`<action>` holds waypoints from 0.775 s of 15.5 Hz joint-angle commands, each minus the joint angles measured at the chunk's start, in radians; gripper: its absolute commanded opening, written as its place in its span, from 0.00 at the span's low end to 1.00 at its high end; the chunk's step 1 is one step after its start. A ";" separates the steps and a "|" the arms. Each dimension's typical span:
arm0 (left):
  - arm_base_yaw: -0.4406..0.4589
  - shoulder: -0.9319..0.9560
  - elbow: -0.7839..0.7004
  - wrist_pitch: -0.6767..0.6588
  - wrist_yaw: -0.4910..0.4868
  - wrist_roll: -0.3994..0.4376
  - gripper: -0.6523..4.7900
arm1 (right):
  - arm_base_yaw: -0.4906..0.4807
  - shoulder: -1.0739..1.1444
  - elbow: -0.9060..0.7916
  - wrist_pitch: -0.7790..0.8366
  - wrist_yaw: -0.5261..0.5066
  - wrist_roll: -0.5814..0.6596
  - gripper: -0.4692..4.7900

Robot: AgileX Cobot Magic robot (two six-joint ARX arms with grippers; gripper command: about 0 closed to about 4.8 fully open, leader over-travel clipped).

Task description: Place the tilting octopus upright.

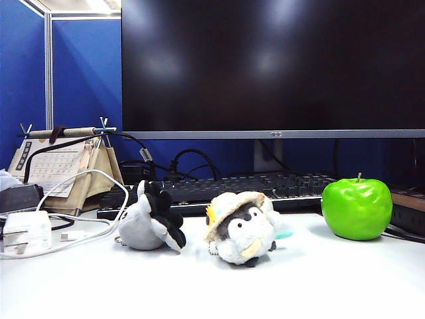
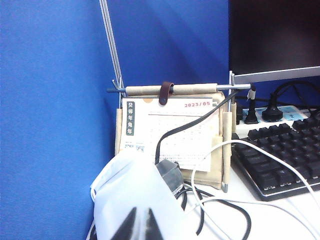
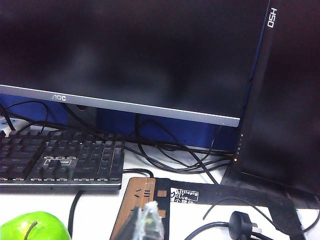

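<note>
left gripper (image 2: 141, 226): two dark, pointed finger tips, matte black, tapering upward.
right gripper (image 3: 146, 222): clear, glassy plastic finger tips with a dark edge, blurred.
arms: out of sight in the exterior view.

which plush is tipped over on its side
The grey octopus, left of the penguin: its black underside faces sideways, while the straw-hatted penguin sits upright.
</note>
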 commanded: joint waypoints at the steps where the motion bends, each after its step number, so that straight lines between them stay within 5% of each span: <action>1: 0.001 -0.001 0.000 0.009 0.004 -0.001 0.17 | 0.000 0.000 -0.003 0.013 0.000 -0.001 0.08; 10: 0.001 -0.001 0.000 0.018 0.004 -0.006 0.17 | 0.000 0.000 -0.003 0.016 0.000 0.010 0.08; 12: 0.001 -0.001 0.000 0.035 0.023 -0.138 0.17 | 0.002 0.000 -0.003 0.032 -0.014 0.029 0.08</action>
